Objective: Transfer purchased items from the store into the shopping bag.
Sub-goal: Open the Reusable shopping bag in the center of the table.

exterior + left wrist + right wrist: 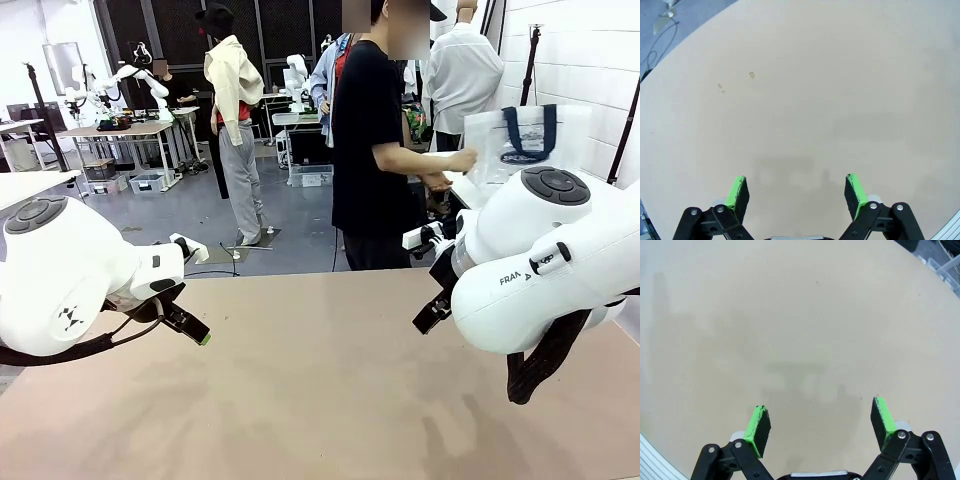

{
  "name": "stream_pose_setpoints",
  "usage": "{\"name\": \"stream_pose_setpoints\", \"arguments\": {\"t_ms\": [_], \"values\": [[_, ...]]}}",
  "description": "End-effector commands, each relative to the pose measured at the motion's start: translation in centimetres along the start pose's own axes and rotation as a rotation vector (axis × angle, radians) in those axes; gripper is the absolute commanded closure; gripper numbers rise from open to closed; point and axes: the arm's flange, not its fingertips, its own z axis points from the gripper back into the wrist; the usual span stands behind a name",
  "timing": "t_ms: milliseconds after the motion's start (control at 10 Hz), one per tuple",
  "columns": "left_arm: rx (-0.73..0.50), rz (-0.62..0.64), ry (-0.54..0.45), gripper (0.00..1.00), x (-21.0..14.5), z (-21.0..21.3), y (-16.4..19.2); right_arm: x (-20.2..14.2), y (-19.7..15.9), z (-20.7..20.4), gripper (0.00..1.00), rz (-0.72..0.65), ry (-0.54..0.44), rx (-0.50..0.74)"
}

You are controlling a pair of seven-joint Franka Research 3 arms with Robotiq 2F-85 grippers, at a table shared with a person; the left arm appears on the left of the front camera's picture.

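Note:
A person standing at the table's far side reaches with one hand (462,160) to the shopping bag (527,138), a clear plastic tote with navy strap handles, resting on a white side table beyond the table at the right. The store and the purchased items are out of view. My left gripper (195,332) (796,187) hangs open over bare tabletop at the left, nothing between its green pads. My right gripper (432,312) (820,422) hangs open over bare tabletop at the right, likewise holding nothing. Both grippers are well short of the bag.
The tan table (320,390) spreads between the arms; its far edge runs just in front of the person. A few small flecks (751,75) lie on its surface. Beyond the table are grey floor, work tables and other people.

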Motion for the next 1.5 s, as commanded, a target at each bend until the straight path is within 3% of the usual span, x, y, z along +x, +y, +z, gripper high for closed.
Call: {"name": "stream_pose_setpoints", "arguments": {"t_ms": [0, 1400], "values": [[0.0, 0.003, 0.0, 0.0, -0.04, 0.01, 0.14, 0.0, -0.01, 0.0, 0.0, 0.0, 0.0, 0.0], [0.0, 0.003, 0.0, 0.0, -0.04, 0.01, 0.14, 0.0, -0.01, 0.0, 0.0, 0.0, 0.0, 0.0]]}}
